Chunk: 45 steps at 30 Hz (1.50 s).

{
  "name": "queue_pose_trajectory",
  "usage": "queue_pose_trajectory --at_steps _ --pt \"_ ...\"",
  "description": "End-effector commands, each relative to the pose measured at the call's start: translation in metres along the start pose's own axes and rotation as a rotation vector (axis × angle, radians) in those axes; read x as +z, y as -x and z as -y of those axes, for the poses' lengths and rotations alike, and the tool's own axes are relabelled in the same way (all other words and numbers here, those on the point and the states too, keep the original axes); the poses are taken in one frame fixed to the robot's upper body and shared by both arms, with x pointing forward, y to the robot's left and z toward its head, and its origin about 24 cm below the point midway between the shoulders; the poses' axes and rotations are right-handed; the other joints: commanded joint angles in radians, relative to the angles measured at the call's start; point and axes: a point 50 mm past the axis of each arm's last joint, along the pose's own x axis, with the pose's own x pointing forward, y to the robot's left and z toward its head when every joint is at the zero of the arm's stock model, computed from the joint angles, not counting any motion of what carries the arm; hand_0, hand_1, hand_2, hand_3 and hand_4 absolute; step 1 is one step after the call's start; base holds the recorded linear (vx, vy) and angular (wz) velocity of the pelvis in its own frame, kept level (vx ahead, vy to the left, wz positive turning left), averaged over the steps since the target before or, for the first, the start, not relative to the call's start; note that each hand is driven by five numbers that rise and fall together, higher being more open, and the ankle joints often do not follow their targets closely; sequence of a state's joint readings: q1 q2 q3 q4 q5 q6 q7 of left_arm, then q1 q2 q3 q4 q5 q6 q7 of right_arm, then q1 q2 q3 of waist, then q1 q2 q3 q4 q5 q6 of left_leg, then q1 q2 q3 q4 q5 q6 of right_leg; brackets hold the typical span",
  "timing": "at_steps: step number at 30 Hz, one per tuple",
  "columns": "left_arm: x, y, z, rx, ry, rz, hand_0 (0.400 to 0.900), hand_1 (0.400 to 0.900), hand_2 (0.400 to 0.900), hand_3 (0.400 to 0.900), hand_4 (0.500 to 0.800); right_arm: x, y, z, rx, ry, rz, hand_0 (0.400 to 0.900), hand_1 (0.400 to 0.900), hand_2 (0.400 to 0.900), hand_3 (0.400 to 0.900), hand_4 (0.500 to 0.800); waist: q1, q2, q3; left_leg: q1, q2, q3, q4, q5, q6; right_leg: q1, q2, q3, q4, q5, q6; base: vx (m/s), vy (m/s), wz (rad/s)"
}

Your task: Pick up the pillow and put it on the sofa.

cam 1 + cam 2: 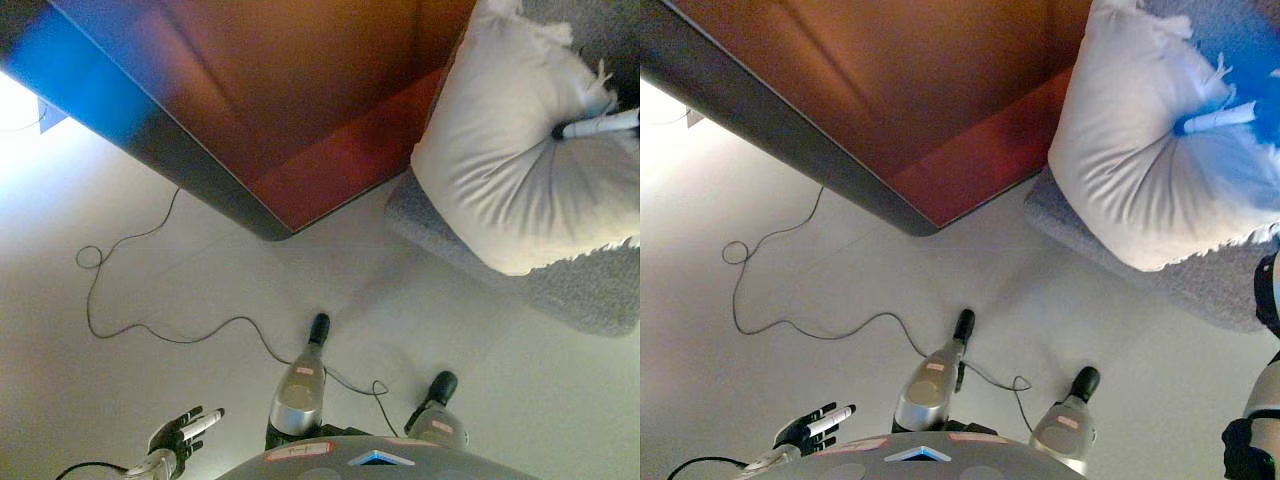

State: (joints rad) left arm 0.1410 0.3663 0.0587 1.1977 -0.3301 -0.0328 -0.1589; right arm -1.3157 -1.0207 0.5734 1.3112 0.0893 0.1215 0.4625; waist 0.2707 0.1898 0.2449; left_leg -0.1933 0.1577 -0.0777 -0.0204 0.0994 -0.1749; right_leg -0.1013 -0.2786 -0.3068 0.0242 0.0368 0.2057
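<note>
So, biggest thing in front of me is the floor (120,300), pale and plain, taking up most of the lower half of what I see. Next up is a big reddish-brown wooden piece of furniture (300,90) with a dark edge, filling the top left and middle and angling down to a corner just above the middle of the floor. I honestly can't tell what it is from this angle.

Over on the upper right there's the grey sofa (590,290), or at least a fuzzy grey cushion edge of it, sitting right beside that wooden corner. The pillow (500,150) is white, puffy and creased, and it's held over that grey cushion, leaning up toward the top edge of my view. So it's over the sofa, not the floor.

My right hand (598,125) is up at the pillow's right side, one dark-tipped finger pressed into the fabric where the creases bunch together. That hand is gripping the pillow.

My left hand (812,425) hangs low at the bottom left, well apart from everything, fingers relaxed and spread, holding nothing.
</note>
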Motion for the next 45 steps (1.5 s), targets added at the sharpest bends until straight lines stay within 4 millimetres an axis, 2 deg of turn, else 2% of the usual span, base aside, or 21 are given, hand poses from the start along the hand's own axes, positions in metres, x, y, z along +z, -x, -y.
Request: queue_pose_trajectory --at_steps 1,4,6,7,14,23,28,32,33,36,38,39,42,44,45 --pt "0.021 0.005 -0.032 0.071 -0.039 0.020 0.900 0.900 0.900 0.900 0.800 0.042 0.033 0.059 -0.275 0.089 0.083 0.400 0.400 0.400 0.400 0.500 -0.004 -0.027 -0.009 0.037 0.068 -0.018 -0.067 0.071 -0.021 -0.089 -0.051 0.027 0.111 -0.008 -0.025 -0.06 0.026 -0.14" --pt "0.021 0.005 -0.032 0.063 -0.026 0.021 0.900 0.900 0.900 0.900 0.800 0.039 0.036 0.065 -0.315 0.112 0.042 0.400 0.400 0.400 0.400 0.500 -0.013 -0.025 -0.014 0.036 0.069 -0.016 -0.067 0.077 -0.023 -0.090 -0.050 0.032 0.106 -0.004 -0.028 -0.02 0.008 -0.12" --pt "0.022 0.005 -0.033 0.057 -0.026 0.020 0.900 0.900 0.900 0.900 0.800 0.036 0.039 0.072 -0.416 0.170 0.011 0.400 0.400 0.400 0.400 0.500 -0.018 -0.024 -0.018 0.044 0.070 -0.013 -0.067 0.078 -0.024 -0.084 -0.047 0.038 0.103 -0.003 -0.029 0.01 -0.006 -0.13" --pt "0.022 0.005 -0.033 0.057 -0.025 0.019 0.900 0.900 0.900 0.900 0.800 0.036 0.040 0.073 -0.436 0.186 0.005 0.900 0.900 0.900 0.900 0.800 -0.020 -0.024 -0.022 0.046 0.071 -0.011 -0.067 0.078 -0.025 -0.082 -0.046 0.038 0.099 -0.002 -0.029 0.01 0.002 -0.15" --pt "0.031 0.004 -0.036 0.060 -0.014 0.020 0.900 0.900 0.900 0.900 0.800 0.035 0.038 0.072 -0.481 0.227 -0.011 0.900 0.900 0.900 0.900 0.800 -0.047 -0.045 -0.046 0.076 0.074 0.015 -0.067 0.074 -0.026 -0.044 -0.036 0.053 0.065 0.008 -0.029 0.01 0.001 -0.18" --pt "0.039 0.007 -0.051 0.116 -0.020 -0.006 0.900 0.900 0.900 0.900 0.800 0.011 0.035 0.068 -0.441 0.221 -0.081 0.900 0.900 0.900 0.900 0.800 -0.072 -0.100 -0.104 0.147 0.076 0.046 -0.067 0.064 -0.026 0.065 -0.027 0.049 0.002 0.027 -0.026 0.06 -0.020 -0.11" --pt "0.032 0.010 -0.058 0.148 -0.056 -0.007 0.900 0.900 0.900 0.900 0.800 -0.011 0.033 0.065 -0.434 0.190 -0.124 0.900 0.900 0.900 0.900 0.800 -0.072 -0.142 -0.134 0.193 0.083 0.064 -0.067 0.049 -0.023 0.123 -0.016 0.042 -0.031 0.039 -0.023 0.05 -0.054 -0.08" --pt "0.033 0.011 -0.061 0.158 -0.071 -0.011 0.900 0.900 0.900 0.900 0.800 -0.038 0.025 0.048 -0.388 0.068 -0.114 0.900 0.900 0.900 0.900 0.800 -0.081 -0.166 -0.160 0.222 0.084 0.079 -0.067 0.038 -0.017 0.157 -0.010 0.045 -0.047 0.042 -0.022 0.05 0.010 -0.09" --pt "0.034 0.010 -0.059 0.155 -0.069 -0.016 0.900 0.900 0.900 0.900 0.800 -0.048 0.019 0.035 -0.356 -0.010 -0.097 0.900 0.900 0.900 0.900 0.800 -0.088 -0.166 -0.165 0.230 0.083 0.086 -0.067 0.035 -0.015 0.167 -0.010 0.046 -0.050 0.042 -0.021 0.01 0.047 -0.07" --pt "0.039 0.010 -0.061 0.157 -0.079 -0.033 0.900 0.900 0.900 0.900 0.800 -0.096 0.004 -0.020 -0.269 -0.190 -0.109 0.900 0.900 0.900 0.900 0.800 -0.103 -0.175 -0.179 0.251 0.080 0.100 -0.067 0.022 -0.008 0.191 -0.007 0.046 -0.063 0.047 -0.016 0.00 0.049 -0.07" --pt "0.042 0.008 -0.057 0.161 -0.084 -0.033 0.900 0.900 0.900 0.900 0.800 -0.131 -0.001 -0.065 -0.208 -0.261 -0.165 0.900 0.900 0.900 0.900 0.800 -0.114 -0.179 -0.185 0.266 0.077 0.113 -0.067 0.012 -0.002 0.205 -0.005 0.051 -0.072 0.050 -0.014 -0.01 0.072 -0.11" --pt "0.043 0.004 -0.048 0.165 -0.085 -0.025 0.900 0.900 0.900 0.900 0.800 -0.153 -0.001 -0.100 -0.169 -0.269 -0.208 0.900 0.900 0.900 0.900 0.800 -0.121 -0.180 -0.188 0.274 0.074 0.117 -0.067 0.006 0.003 0.211 -0.004 0.054 -0.078 0.054 -0.013 -0.02 0.063 -0.10" --pt "0.039 -0.003 -0.024 0.180 -0.096 -0.007 0.900 0.900 0.900 0.900 0.800 -0.192 0.009 -0.174 -0.047 -0.359 -0.297 0.900 0.900 0.900 0.900 0.800 -0.134 -0.190 -0.192 0.294 0.069 0.133 -0.067 -0.009 0.012 0.226 0.003 0.068 -0.096 0.063 -0.014 -0.02 0.057 -0.13" --pt "0.039 -0.006 -0.014 0.182 -0.102 0.013 0.900 0.900 0.900 0.900 0.800 -0.208 0.019 -0.209 0.033 -0.384 -0.347 0.900 0.900 0.900 0.900 0.800 -0.142 -0.195 -0.196 0.303 0.066 0.147 -0.067 -0.016 0.016 0.227 0.006 0.078 -0.107 0.071 -0.015 -0.03 0.075 -0.12" --pt "0.040 -0.006 -0.011 0.182 -0.102 0.020 0.900 0.900 0.900 0.900 0.800 -0.213 0.023 -0.218 0.049 -0.406 -0.369 0.900 0.900 0.900 0.900 0.800 -0.144 -0.197 -0.198 0.306 0.065 0.152 -0.067 -0.018 0.017 0.227 0.006 0.081 -0.110 0.074 -0.015 -0.04 0.095 -0.11"
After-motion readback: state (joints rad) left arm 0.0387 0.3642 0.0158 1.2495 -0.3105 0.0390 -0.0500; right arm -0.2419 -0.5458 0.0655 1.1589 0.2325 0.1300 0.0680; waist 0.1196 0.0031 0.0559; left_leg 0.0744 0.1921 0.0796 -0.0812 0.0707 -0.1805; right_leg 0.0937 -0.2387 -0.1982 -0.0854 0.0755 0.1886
